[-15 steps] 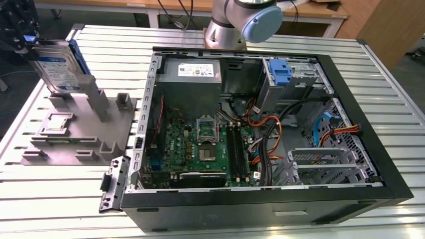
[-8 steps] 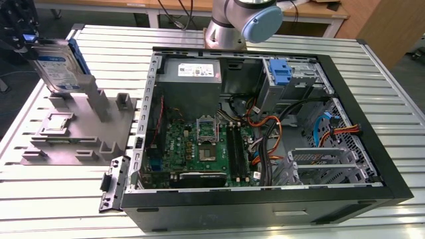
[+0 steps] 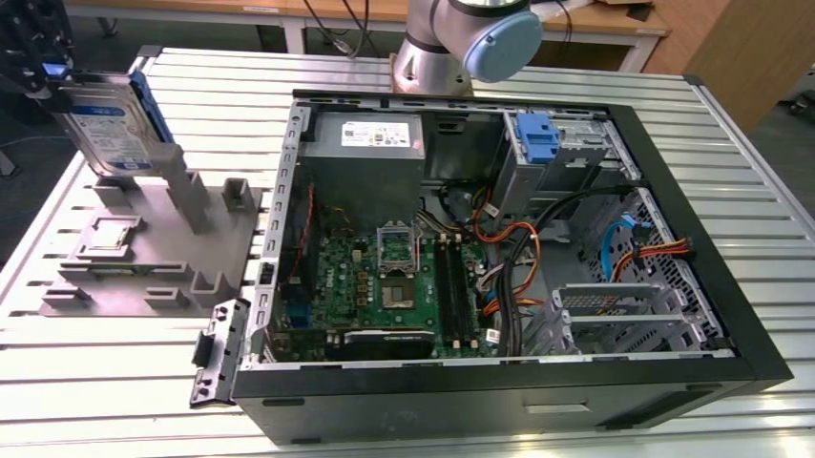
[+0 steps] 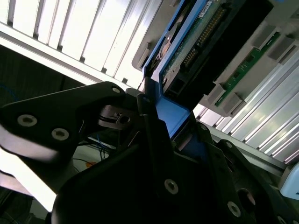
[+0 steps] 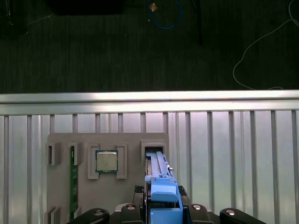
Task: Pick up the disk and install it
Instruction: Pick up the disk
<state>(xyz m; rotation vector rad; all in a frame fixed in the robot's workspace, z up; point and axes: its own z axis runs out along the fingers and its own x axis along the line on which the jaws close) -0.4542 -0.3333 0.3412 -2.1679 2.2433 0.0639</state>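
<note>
While clamped on the disk, gripper pinches its blue rails | disk upright under gripper | grey fixture just below | open computer case well apart

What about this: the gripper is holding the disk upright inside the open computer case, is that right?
Not quite. The gripper does hold the disk upright, but at the grey fixture on the exterior view's left, outside the open computer case. The exterior view shows this.
</note>
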